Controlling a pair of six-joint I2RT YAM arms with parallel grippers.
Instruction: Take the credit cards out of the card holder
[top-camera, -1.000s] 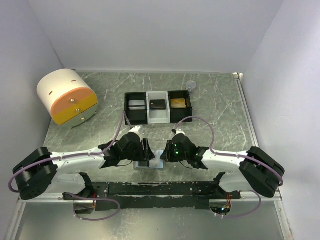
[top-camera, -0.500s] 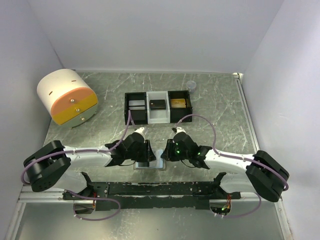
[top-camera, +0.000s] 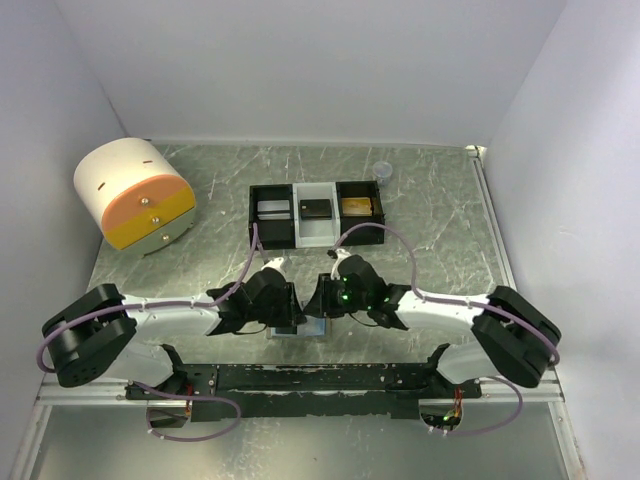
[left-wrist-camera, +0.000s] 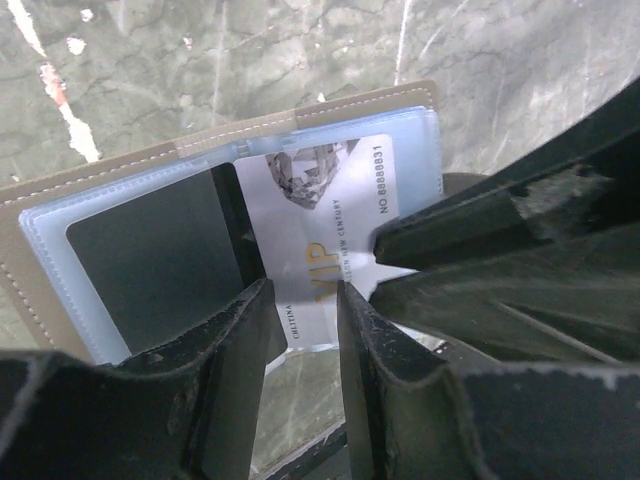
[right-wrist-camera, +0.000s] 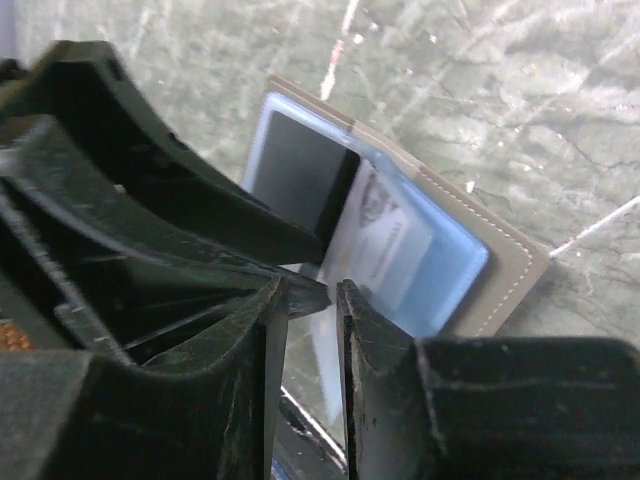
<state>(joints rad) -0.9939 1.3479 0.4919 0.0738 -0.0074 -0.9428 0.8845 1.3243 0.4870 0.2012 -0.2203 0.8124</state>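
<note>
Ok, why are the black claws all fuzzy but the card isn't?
Left wrist: the fingers sit too near the lens, so they blur, while the card looks sharp enough to read; right wrist: card holder soft, print unreadable; top external: even light, faint shadows.

Overhead looks down; wrist cameras closely share the card holder (left-wrist-camera: 130, 180).

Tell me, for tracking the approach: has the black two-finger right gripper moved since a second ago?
Yes. The right gripper has edged left, more in line with the white middle compartment of the black-and-white three-compartment tray.
</note>
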